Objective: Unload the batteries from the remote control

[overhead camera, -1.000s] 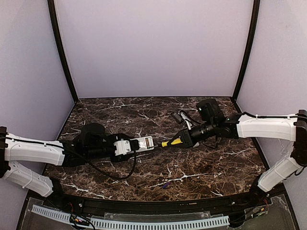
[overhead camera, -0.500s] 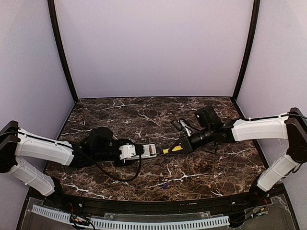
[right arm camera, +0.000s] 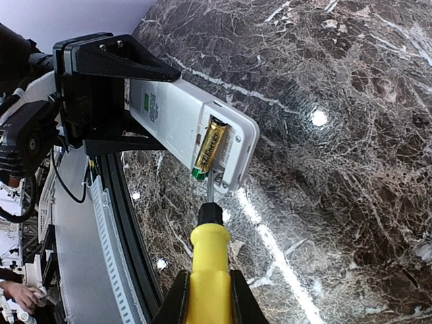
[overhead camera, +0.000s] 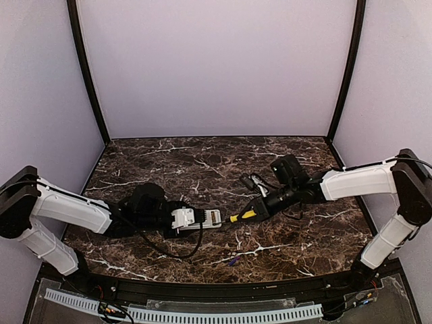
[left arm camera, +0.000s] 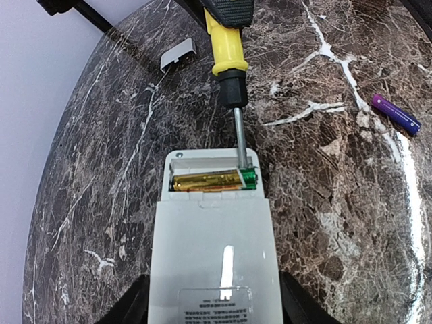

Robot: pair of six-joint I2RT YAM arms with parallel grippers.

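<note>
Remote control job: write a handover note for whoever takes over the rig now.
Left gripper: shut on the slim white plastic remote control, back up, compartment open.
Right gripper: shut on the yellow-handled screwdriver, tip at the green end of the gold battery still seated.
Done: small grey-white cover off, on the marble table; one purple battery out, on the table.
Remaining: pry out the gold battery.

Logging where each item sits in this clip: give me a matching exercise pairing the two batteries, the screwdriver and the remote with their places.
1 gold battery
2 purple battery
3 screwdriver
4 remote

A in left pincer
B loose on table
C in right pincer
D in open compartment

Pairs: 1-D, 2-B, 3-C, 4-A
</note>
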